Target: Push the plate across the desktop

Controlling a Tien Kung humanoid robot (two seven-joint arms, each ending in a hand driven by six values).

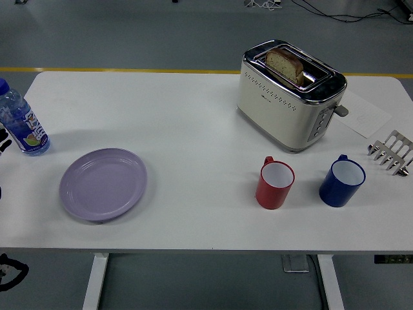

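Lilac plate sits near-left on the white table, untouched, so we judge the push not yet begun. Only a dark sliver of our left hand shows at the left edge; its fingers we cannot tell. Next, we'd need a hand against the rim. Farther right stand the red mug and blue mug, with the toaster behind them.
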